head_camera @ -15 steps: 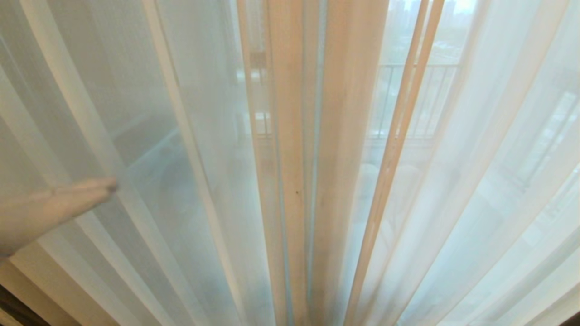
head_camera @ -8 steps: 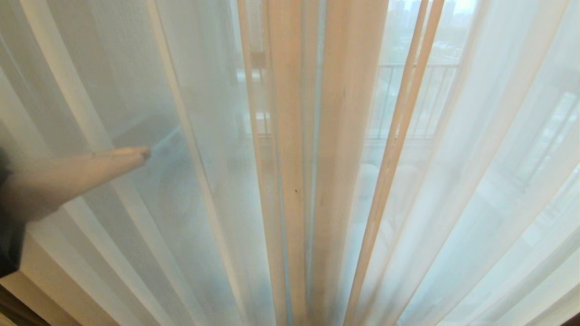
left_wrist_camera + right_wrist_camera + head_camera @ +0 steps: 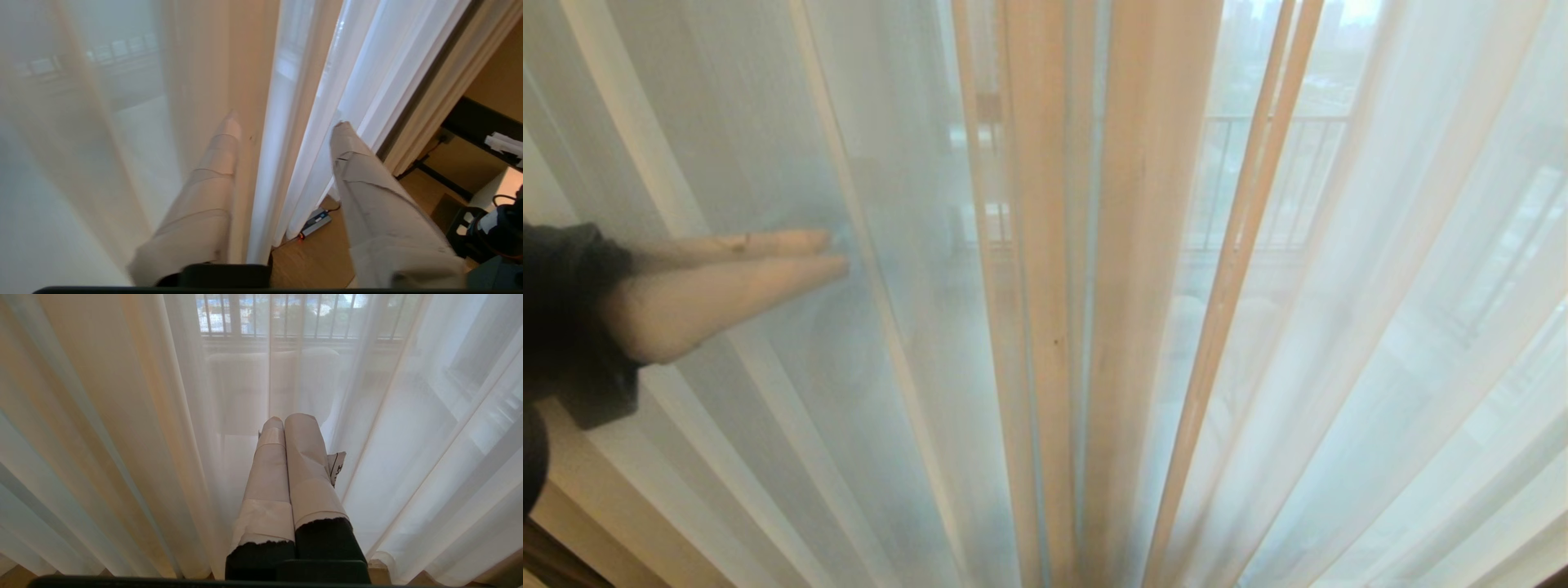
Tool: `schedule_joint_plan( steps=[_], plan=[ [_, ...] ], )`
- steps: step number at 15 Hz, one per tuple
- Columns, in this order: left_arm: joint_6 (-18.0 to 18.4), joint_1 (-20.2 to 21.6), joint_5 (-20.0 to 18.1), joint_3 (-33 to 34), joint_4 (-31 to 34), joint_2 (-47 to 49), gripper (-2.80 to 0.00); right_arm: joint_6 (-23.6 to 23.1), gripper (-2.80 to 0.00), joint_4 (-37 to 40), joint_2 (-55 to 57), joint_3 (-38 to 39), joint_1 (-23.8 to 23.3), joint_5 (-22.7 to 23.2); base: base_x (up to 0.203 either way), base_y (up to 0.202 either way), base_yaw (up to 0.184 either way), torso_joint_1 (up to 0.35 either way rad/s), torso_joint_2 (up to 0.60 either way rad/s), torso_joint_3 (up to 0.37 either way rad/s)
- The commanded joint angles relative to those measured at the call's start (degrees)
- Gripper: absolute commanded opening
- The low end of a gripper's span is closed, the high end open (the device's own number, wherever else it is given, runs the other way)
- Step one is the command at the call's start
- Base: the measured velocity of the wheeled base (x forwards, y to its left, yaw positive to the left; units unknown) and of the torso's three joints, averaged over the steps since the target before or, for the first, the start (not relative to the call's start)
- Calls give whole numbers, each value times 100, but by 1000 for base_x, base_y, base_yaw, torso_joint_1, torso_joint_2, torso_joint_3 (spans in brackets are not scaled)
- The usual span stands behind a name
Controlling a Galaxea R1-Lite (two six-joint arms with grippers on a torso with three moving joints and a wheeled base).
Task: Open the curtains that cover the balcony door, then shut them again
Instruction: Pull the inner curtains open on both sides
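Note:
White see-through sheer curtains (image 3: 1323,327) hang shut across the whole head view, their overlapping folds (image 3: 1045,286) looking peach down the middle. My left gripper (image 3: 837,251) reaches in from the left, its tips pressed against the sheer. In the left wrist view this gripper (image 3: 286,124) is open, and white folds of the curtains (image 3: 282,171) hang between its tape-wrapped fingers (image 3: 367,196) without being pinched. A cream heavy drape (image 3: 445,98) hangs to one side. My right gripper (image 3: 286,418) is shut and empty, pointing at the sheer (image 3: 408,437). The balcony door is hidden behind the fabric.
A balcony railing (image 3: 1274,163) shows faintly through the sheers. On the wooden floor by the curtain hem lies a grey power adapter (image 3: 316,220) with a red light. Dark furniture (image 3: 478,122) and black gear (image 3: 498,228) stand beside the heavy drape.
My left gripper has risen and moved right, deeper into the sheer, and its fingers have parted from shut to open. The curtains and the right arm have stayed put.

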Motion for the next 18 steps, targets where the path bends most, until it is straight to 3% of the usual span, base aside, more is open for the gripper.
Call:
schedule_joint_plan(
  steps=[1, 5, 9, 14, 18],
  plan=[
    [4, -191, -9, -292, -5, 446, 0, -4, -280, 0, 0, 0, 0, 7, 0, 0, 0, 0, 0, 0],
    [20, -800, 183, -865, 2, 1122, 0, -4, -280, 0, 0, 0, 0, -2, 0, 0, 0, 0, 0, 0],
    [64, -1275, 815, -1718, 2, 2026, 0, -4, -280, 0, 0, 0, 0, 7, 0, 0, 0, 0, 0, 0],
    [186, -1445, 1718, -2832, -6, 3060, 0, -4, -280, 0, 0, 0, 0, 7, 0, 0, 0, 0, 0, 0],
    [588, -1422, 2532, -3719, -7, 3799, 0, -4, -280, -5, 0, 0, 0, -2, 0, 0, 0, 0, 0, 0]
  ],
)
